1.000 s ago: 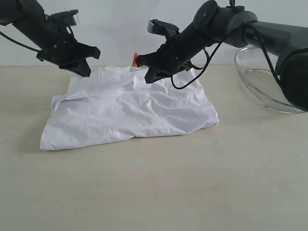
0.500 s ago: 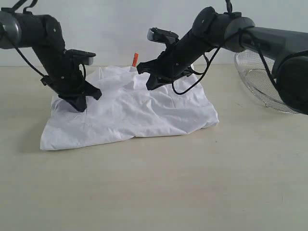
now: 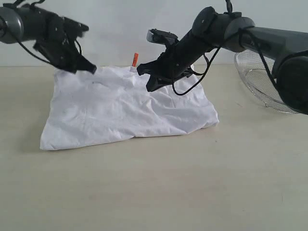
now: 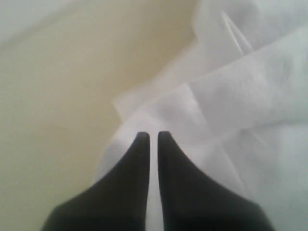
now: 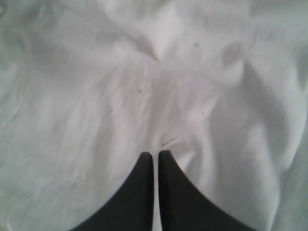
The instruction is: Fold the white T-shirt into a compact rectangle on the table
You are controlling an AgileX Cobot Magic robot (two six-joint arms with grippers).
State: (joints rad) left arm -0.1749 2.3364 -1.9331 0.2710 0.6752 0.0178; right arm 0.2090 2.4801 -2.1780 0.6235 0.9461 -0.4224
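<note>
The white T-shirt [image 3: 125,110] lies crumpled and roughly rectangular on the table [image 3: 154,192], with its orange neck tag [image 3: 135,58] sticking up at the far edge. My left gripper [image 3: 90,70] is shut at the shirt's far left edge, and the cloth runs taut up to its tips. In the left wrist view the shut gripper [image 4: 149,134] has white fabric [image 4: 240,96] bunched at the fingertips, beside bare table [image 4: 57,96]. My right gripper [image 3: 150,85] is shut on the far middle of the shirt. In its wrist view, creases in the cloth [image 5: 96,96] gather at the gripper [image 5: 155,154].
A round wire-mesh basket [image 3: 262,79] stands at the back right, behind the right arm. Bare table stretches in front of the shirt and to both sides. A pale wall closes the far edge.
My left gripper dipped onto the shirt's left part, then rose back to the far left edge, and that side now lies spread out flatter. The right gripper has barely moved.
</note>
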